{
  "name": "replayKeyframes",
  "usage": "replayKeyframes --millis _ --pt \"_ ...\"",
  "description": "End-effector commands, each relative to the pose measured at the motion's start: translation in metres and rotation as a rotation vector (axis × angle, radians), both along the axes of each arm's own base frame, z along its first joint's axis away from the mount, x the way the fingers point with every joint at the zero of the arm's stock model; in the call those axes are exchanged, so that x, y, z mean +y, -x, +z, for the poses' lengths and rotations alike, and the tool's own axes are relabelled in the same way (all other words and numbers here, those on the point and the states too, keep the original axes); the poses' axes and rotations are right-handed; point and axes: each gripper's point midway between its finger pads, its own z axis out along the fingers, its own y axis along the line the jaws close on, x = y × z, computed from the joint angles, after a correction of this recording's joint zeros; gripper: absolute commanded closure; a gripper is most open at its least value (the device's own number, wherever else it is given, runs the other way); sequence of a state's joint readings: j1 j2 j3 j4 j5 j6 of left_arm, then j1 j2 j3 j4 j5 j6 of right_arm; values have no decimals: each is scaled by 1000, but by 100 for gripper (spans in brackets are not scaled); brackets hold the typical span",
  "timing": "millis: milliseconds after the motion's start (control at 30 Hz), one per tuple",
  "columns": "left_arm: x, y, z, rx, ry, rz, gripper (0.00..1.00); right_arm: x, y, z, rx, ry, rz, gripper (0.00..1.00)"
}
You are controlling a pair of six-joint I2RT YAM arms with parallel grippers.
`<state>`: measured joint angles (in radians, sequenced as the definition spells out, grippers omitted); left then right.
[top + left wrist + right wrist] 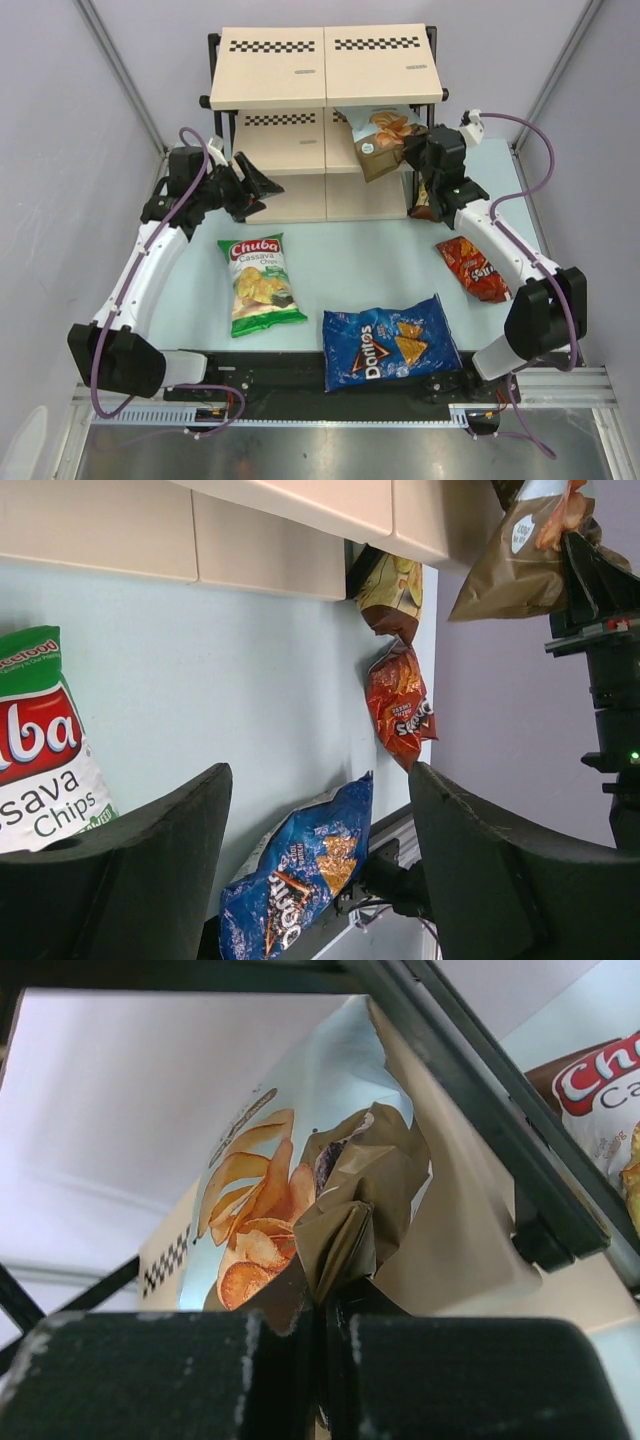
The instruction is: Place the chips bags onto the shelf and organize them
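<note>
While the right gripper (415, 152) holds the pale bag (383, 132) tilted at the shelf's (300, 70) middle tier, the left gripper (256, 186) hovers spread and empty near the shelf's front; green Chuba (260, 283), blue Doritos (392, 342) and a red bag (472, 268) lie flat on the table (350, 250). Left wrist: its fingers (140, 870) stand wide apart above the table, and the small Chuba (392, 585) sits at the shelf's foot, just beyond the red bag. Right wrist: jaws clenched on the pale bag's crumpled brown edge
</note>
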<state>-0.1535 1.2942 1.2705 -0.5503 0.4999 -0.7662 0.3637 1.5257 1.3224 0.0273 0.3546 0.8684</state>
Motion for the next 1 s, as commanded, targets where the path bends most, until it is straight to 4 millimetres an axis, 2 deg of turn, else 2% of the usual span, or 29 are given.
replayKeyframes --millis 0,100,233,333,367,400,467,567,633,733,767,900,967 --pt "3 -9 15 -42 -6 1 23 -1 -16 -3 -21 -108 -47 100" --pt "4 -10 11 -30 5 8 24 7 -18 -20 37 -197 -42 100" --pt "7 -10 5 -17 17 22 25 18 -22 -30 56 -230 -14 100" --pt "12 -12 2 -10 11 31 25 30 -21 -28 69 -278 40 100" --pt "12 -11 1 -5 17 27 26 37 -19 -28 80 -300 76 91" --pt "13 -11 -4 10 22 33 25 40 -16 -25 81 -318 92 63" --pt "16 -10 -10 23 29 45 26 45 -6 -21 101 -323 112 38" --pt "16 -10 -18 42 38 49 27 51 6 -10 102 -325 171 26" --pt "14 -11 -20 48 51 40 28 54 12 -3 100 -325 215 25" --pt "11 -13 -25 58 71 29 29 51 28 -9 168 -317 238 25" --pt "10 -14 -29 67 78 31 29 46 33 -3 168 -319 242 24" --pt "9 -12 -38 90 75 23 23 26 54 -7 210 -205 238 24" --pt "1 -7 -43 84 58 -15 21 20 65 -13 246 -147 272 23"
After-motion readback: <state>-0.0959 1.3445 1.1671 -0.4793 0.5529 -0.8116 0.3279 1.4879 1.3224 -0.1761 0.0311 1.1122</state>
